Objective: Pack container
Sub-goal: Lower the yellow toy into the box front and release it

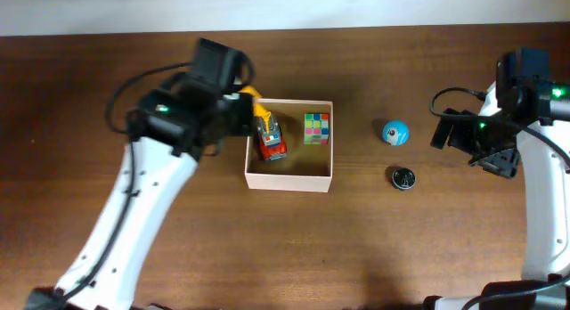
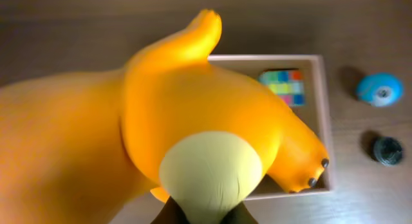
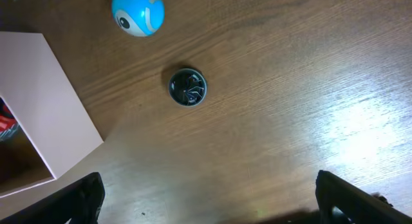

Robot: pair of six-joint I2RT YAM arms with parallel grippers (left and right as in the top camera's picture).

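The container (image 1: pixel 289 179), a square cream-walled cardboard box with a tan inside, sits mid-table and holds a red and yellow toy truck (image 1: pixel 270 138) and a colour cube (image 1: pixel 316 127). My left gripper (image 1: pixel 242 108) hovers at the box's left rim, shut on an orange soft toy (image 2: pixel 193 121) that fills the left wrist view; the box wall (image 2: pixel 324 114) and cube (image 2: pixel 283 84) show behind it. My right gripper (image 3: pixel 206 205) is open and empty over bare table, right of a blue ball (image 1: pixel 395 132) and a small black round disc (image 1: pixel 403 177).
The ball (image 3: pixel 138 11) and the disc (image 3: pixel 187 87) lie on the wood between the box's right wall (image 3: pixel 38 108) and my right arm (image 1: pixel 534 167). The table's far edge runs along the top of the overhead view.
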